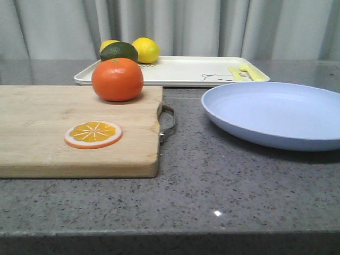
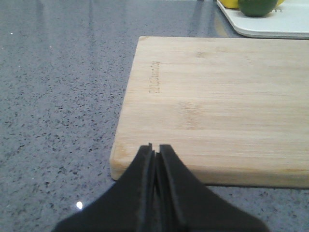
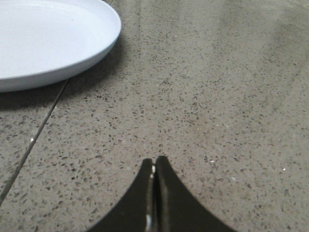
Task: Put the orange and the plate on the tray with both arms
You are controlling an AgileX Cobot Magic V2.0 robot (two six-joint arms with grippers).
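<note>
The orange (image 1: 117, 79) sits on the far part of a wooden cutting board (image 1: 48, 133). The lavender-blue plate (image 1: 276, 112) lies on the counter at the right; it also shows in the right wrist view (image 3: 46, 41). The cream-white tray (image 1: 186, 70) lies at the back. No gripper shows in the front view. My left gripper (image 2: 155, 146) is shut and empty, at the near corner of the board (image 2: 217, 101). My right gripper (image 3: 154, 159) is shut and empty over bare counter, apart from the plate.
A flat orange slice disc (image 1: 93, 134) lies on the board. Two yellow lemons (image 1: 146, 50) and a dark green fruit (image 1: 119, 51) sit on the tray's left end. The board has a metal handle (image 1: 168, 123) facing the plate. Grey curtains hang behind.
</note>
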